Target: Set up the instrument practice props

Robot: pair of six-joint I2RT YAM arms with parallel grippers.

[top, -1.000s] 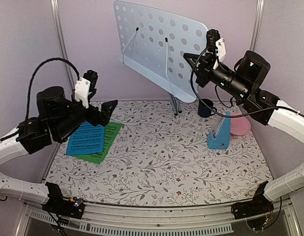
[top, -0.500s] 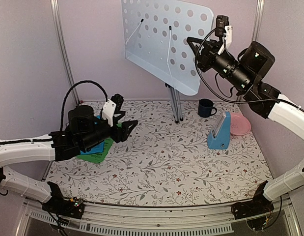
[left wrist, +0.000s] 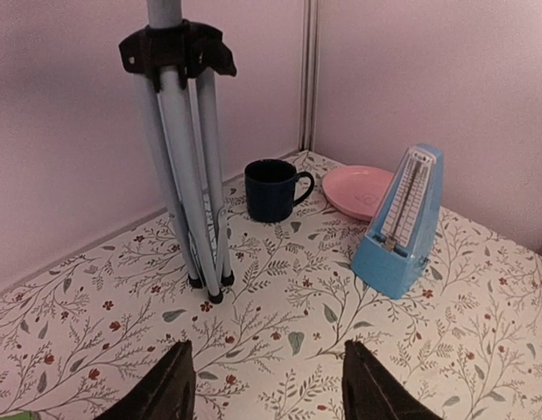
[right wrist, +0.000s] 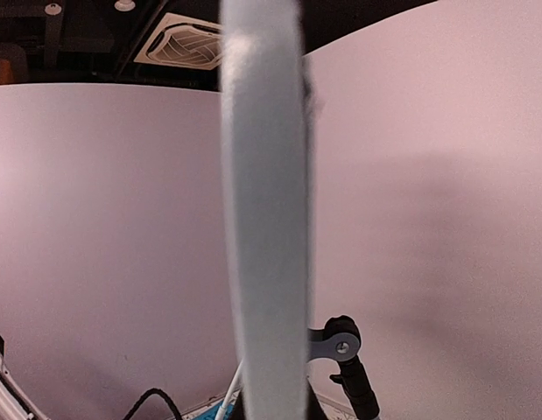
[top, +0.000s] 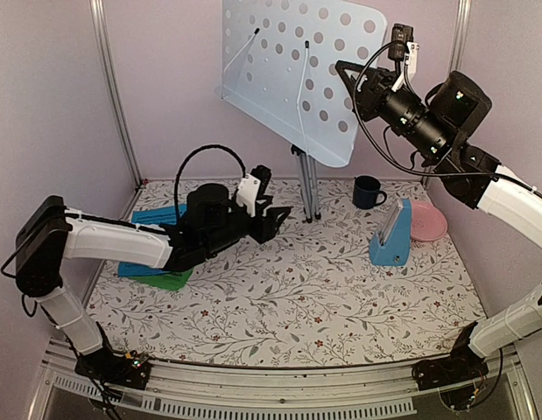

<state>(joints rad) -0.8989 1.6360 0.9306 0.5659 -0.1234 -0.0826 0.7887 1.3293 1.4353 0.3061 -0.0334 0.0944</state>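
The pale blue-grey perforated music stand (top: 288, 79) stands at the back on its silver tripod (top: 306, 185). My right gripper (top: 345, 77) is shut on the plate's right edge, which runs edge-on between the jaws in the right wrist view (right wrist: 263, 219). My left gripper (top: 279, 214) is open and empty, well above the table just left of the tripod's feet (left wrist: 205, 284); its fingertips (left wrist: 179, 385) show at the bottom of the left wrist view. The blue sheet (top: 157, 215) and the green sheet (top: 170, 280) lie at the left, partly hidden by my left arm. The blue metronome (top: 391, 234) stands at the right and also shows in the left wrist view (left wrist: 402, 223).
A dark blue mug (top: 367, 191) stands right of the tripod, also seen in the left wrist view (left wrist: 272, 189). A pink plate (top: 426, 220) lies behind the metronome and shows in the left wrist view (left wrist: 362, 190). Walls close in the back and both sides.
My left arm swung from over the sheets rightward and down towards the tripod's feet. My right gripper rose with the stand's plate, which now sits higher and more upright.
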